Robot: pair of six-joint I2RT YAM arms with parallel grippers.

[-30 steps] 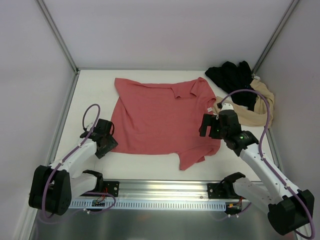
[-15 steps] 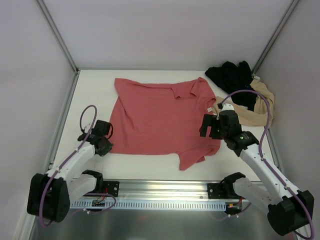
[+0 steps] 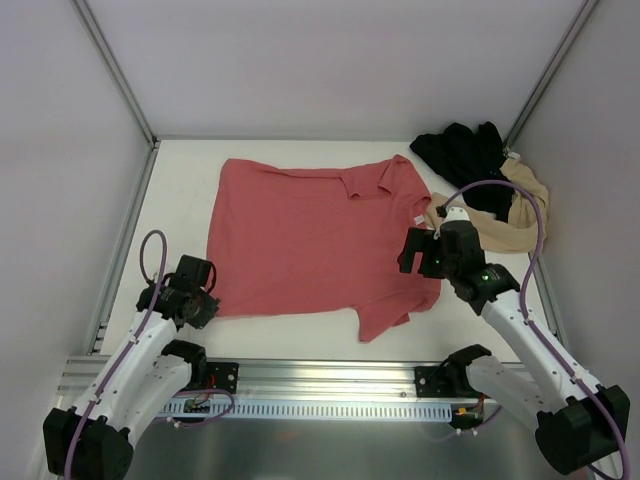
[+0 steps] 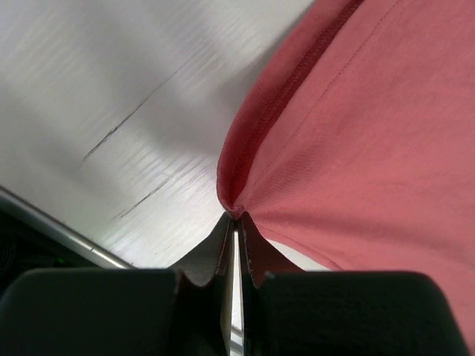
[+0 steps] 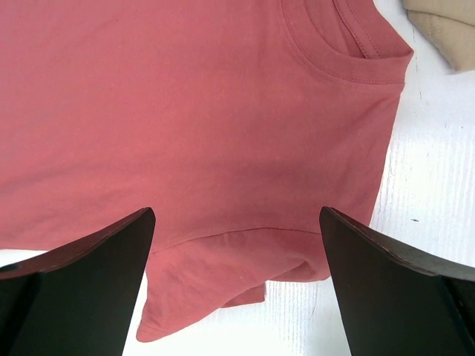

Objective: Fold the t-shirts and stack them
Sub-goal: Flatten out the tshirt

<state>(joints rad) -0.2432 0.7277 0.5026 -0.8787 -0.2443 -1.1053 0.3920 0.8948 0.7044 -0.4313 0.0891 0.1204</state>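
Observation:
A coral-red t-shirt [image 3: 310, 240] lies spread across the middle of the white table, its near right sleeve sticking out toward the near edge. My left gripper [image 3: 203, 305] is shut on the shirt's near left corner; in the left wrist view the hem of the red t-shirt [image 4: 356, 148] bunches right at the tips of the left gripper [image 4: 236, 216]. My right gripper [image 3: 412, 250] hovers open over the shirt's right edge, and the right wrist view shows the red cloth [image 5: 208, 111] wide between its fingers [image 5: 89, 252], untouched. A black t-shirt [image 3: 465, 155] and a beige t-shirt [image 3: 505, 215] lie crumpled at the back right.
A metal rail [image 3: 320, 385] runs along the table's near edge by the arm bases. Frame posts [image 3: 115, 70] and white walls close in the left, back and right sides. Bare table [image 3: 180, 175] shows left of the red shirt.
The left gripper closed on the red shirt's near left corner and pulled it left and toward the near edge, stretching that side. The right arm stayed still.

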